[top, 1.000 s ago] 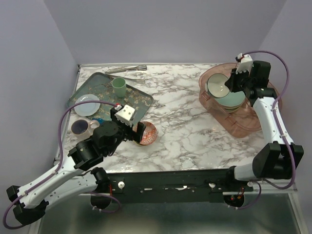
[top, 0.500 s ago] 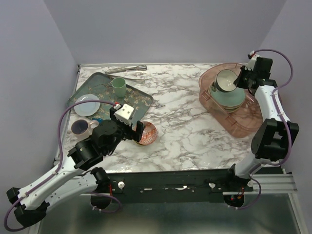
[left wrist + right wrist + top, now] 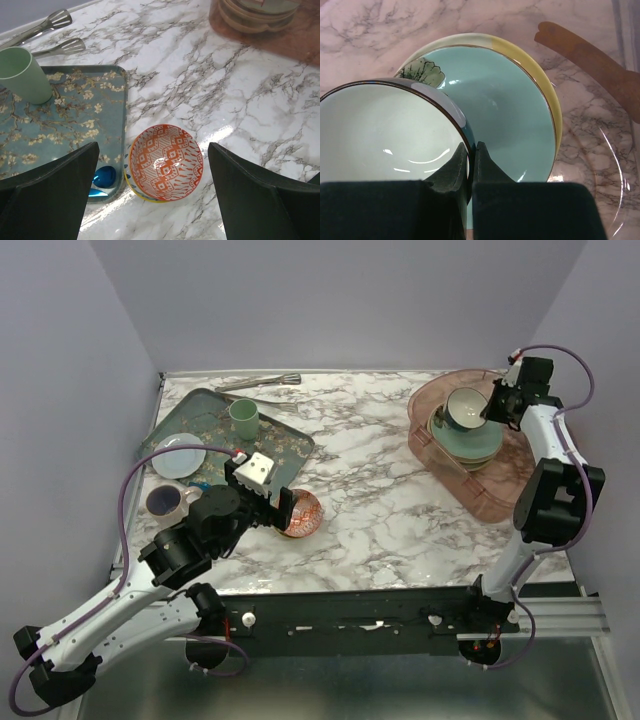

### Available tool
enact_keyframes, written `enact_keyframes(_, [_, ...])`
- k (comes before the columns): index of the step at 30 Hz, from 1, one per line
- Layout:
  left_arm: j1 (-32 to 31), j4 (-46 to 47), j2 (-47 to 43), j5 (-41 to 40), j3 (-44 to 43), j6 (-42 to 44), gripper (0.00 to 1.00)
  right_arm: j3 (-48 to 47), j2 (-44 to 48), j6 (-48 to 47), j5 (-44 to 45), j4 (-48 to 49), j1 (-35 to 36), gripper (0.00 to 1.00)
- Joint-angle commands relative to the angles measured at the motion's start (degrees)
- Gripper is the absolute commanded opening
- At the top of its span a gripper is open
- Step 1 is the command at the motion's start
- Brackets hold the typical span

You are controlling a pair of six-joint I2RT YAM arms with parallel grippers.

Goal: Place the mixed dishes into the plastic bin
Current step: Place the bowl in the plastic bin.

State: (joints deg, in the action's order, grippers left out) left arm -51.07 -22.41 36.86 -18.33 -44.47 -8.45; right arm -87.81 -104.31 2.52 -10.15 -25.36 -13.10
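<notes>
Bowl [image 3: 385,130], cream inside with a dark rim, hangs in the right tool [image 3: 471,150], whose fingers are closed on its wall, one inside and one outside; in the top view this tool [image 3: 492,408] grips it from the bowl's right side. Directly under the tool lies a stack of plates [image 3: 470,448] inside the bin [image 3: 495,490]; the wrist view shows a mint plate [image 3: 505,115] with a green sprig uppermost, beneath the tool and ahead of it, over a yellow-and-cream plate [image 3: 547,95]; whether the bowl touches the mint plate I cannot tell. Left tool [image 3: 152,147] stands wide open and holds nothing; the orange bowl [image 3: 166,162] sits upright on the tabletop [image 3: 240,100] below the gap between its fingers, apart from both. Left of that tool is the tray [image 3: 60,115], its corner just beside the orange bowl; a green cup [image 3: 22,75] stands on it, farther ahead and left; tongs [image 3: 55,32] lie beyond the tray.
</notes>
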Motion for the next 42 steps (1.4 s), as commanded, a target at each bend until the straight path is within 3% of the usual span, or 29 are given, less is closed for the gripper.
enact_keyframes(1, [0.4,1.1,-0.3,1.4,0.7,-0.4,0.99,-2.8,-1.9,-0.3,0.7,0.1,-0.5,0.02])
enact_keyframes(11, [1.0,1.2,0.0,1.6,0.8,-0.5,0.99,-3.5,-4.5,-2.1,1.5,-0.7,-0.5,0.06])
enact_keyframes(23, [1.2,1.2,0.1,1.9,0.8,-0.4,0.99,-4.1,-5.6,-2.1,1.2,-1.4,-0.5,0.18])
enact_keyframes(28, [1.3,1.2,0.1,2.0,0.8,-0.5,0.99,-4.1,-5.5,-2.1,0.8,-1.6,-0.5,0.28])
enact_keyframes(42, [2.2,1.4,0.3,2.8,0.9,-0.7,0.99,-3.0,-1.4,-5.0,-2.0,-1.7,-0.5,0.38])
